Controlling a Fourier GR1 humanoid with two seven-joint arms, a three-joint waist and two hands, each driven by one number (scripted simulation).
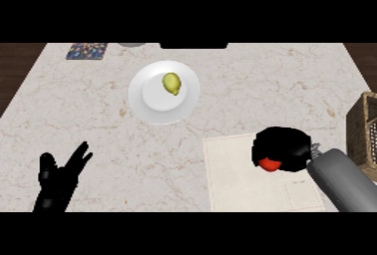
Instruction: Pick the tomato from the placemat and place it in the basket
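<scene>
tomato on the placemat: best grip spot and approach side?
Take the tomato round its middle, coming from above: it is small and round, lying on the flat placemat. The right hand already curls over it, hiding most of it.

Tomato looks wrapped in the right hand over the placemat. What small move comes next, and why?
Probably lift it a little, then carry it right toward the basket. The right hand is curled round the tomato, only a red patch showing, and it sits low over the placemat. The basket stands at the counter's right edge.
</scene>
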